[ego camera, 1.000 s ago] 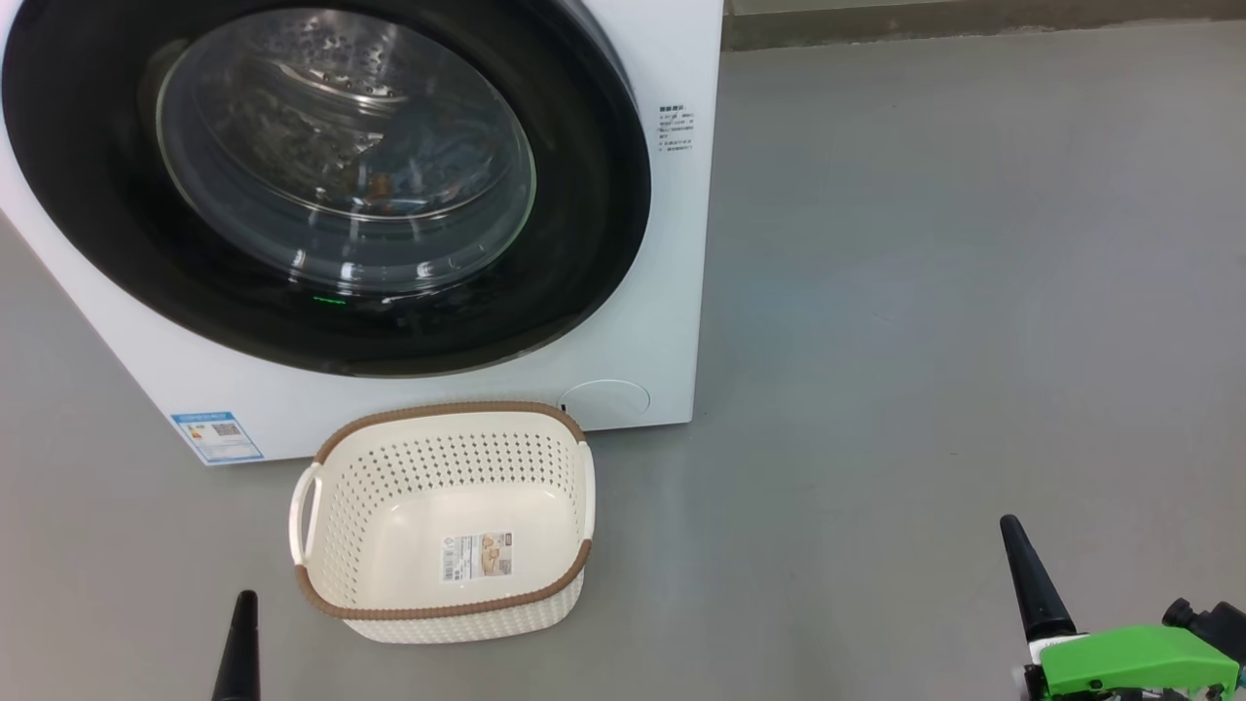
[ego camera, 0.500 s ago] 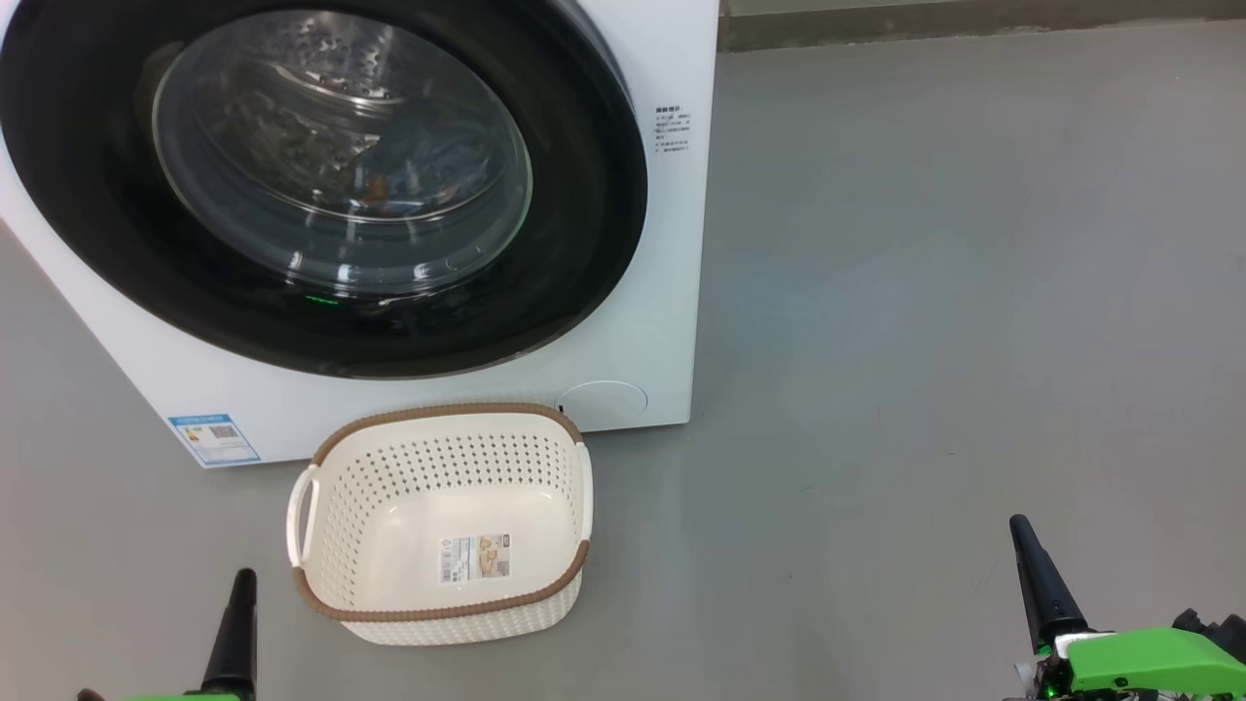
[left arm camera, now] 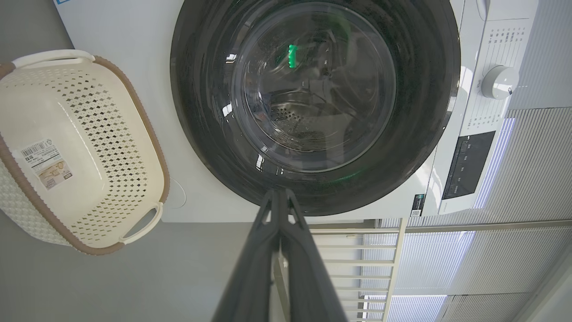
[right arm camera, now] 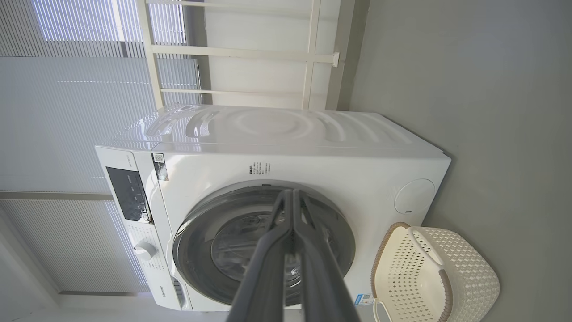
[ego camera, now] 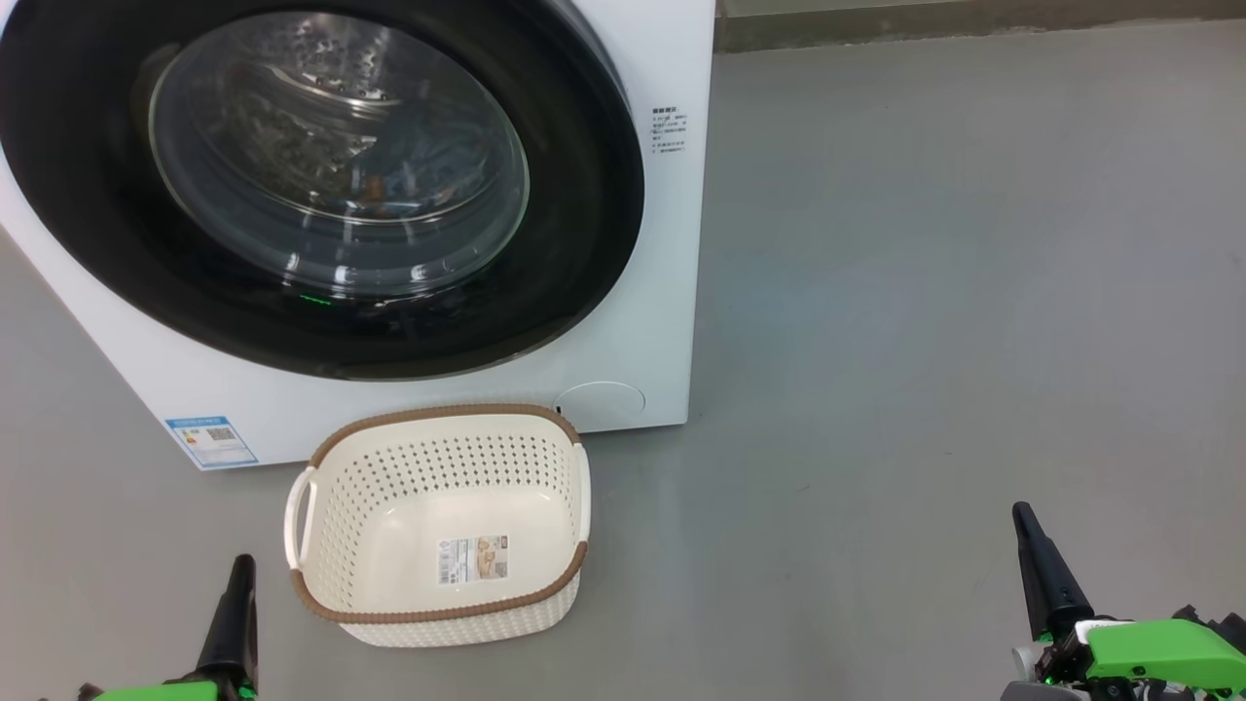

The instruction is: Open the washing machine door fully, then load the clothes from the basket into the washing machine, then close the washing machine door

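Ahead of the left gripper (ego camera: pixel 241 574) and right gripper (ego camera: pixel 1024 521), both pressed shut and empty, the door (ego camera: pixel 584 195) is closed, with the clothes (ego camera: pixel 419 170) seen behind its glass. Between them, the basket (ego camera: pixel 438 611) is found empty. The task is judged complete.

Washing machine door (ego camera: pixel 331 255) shut, blue clothes (ego camera: pixel 428 161) behind glass, cream basket (ego camera: pixel 438 462) before washing machine (ego camera: pixel 667 253)

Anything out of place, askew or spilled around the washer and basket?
Nothing stands out: the washing machine door is shut, the basket stands upright and empty before it, and nothing is spilled.
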